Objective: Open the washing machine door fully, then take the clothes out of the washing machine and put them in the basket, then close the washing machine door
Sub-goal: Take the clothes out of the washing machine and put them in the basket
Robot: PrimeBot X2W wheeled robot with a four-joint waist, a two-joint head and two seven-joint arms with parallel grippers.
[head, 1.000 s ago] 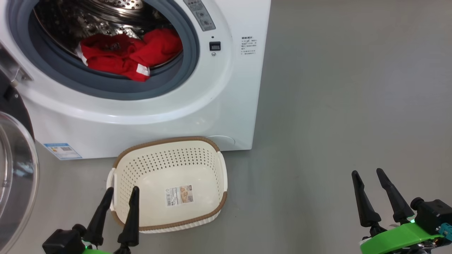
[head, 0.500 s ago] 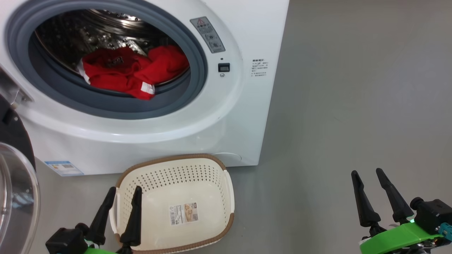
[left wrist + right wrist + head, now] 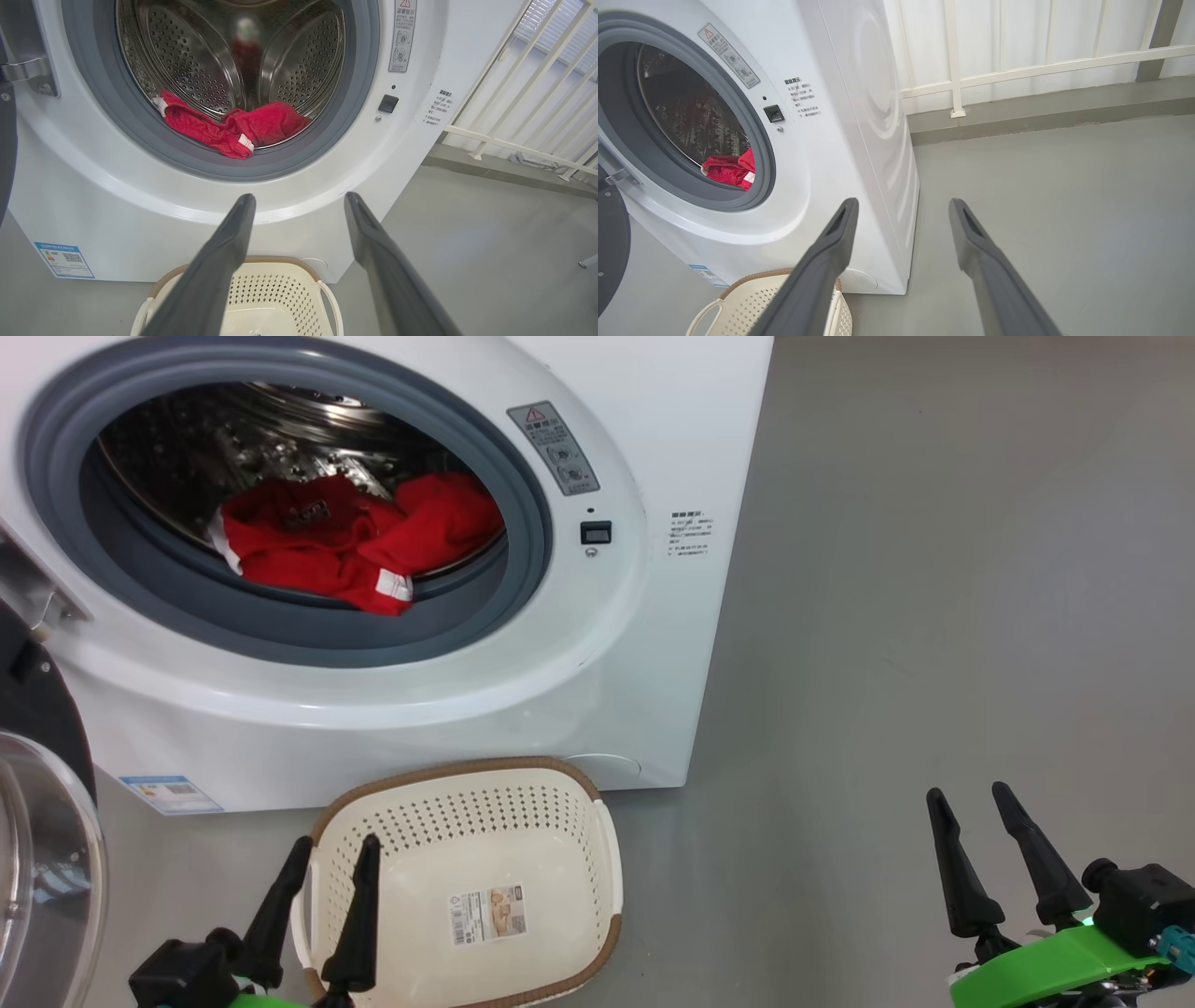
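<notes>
The washing machine [image 3: 373,737] stands ahead with its round opening uncovered. The washing machine door [image 3: 37,868] hangs swung open at the far left, black rim and clear bowl showing. Red clothes [image 3: 345,546] with a white label lie at the drum's front lip, and they also appear as clothes [image 3: 224,128] and clothes [image 3: 728,170]. The cream basket [image 3: 467,812] sits empty on the floor before the machine. My left gripper [image 3: 338,845] is open over the basket's left rim, its own view showing the left gripper [image 3: 300,198] aimed at the opening. My right gripper [image 3: 967,793] is open over bare floor, far right.
Grey floor [image 3: 934,616] stretches to the right of the machine. A white railing [image 3: 1017,70] runs behind along a low kerb. A blue sticker [image 3: 170,793] marks the machine's lower left front.
I have moved closer to the machine, so machine and basket sit lower in the picture. Both grippers stay open and have moved forward with me; the clothes have not moved.
</notes>
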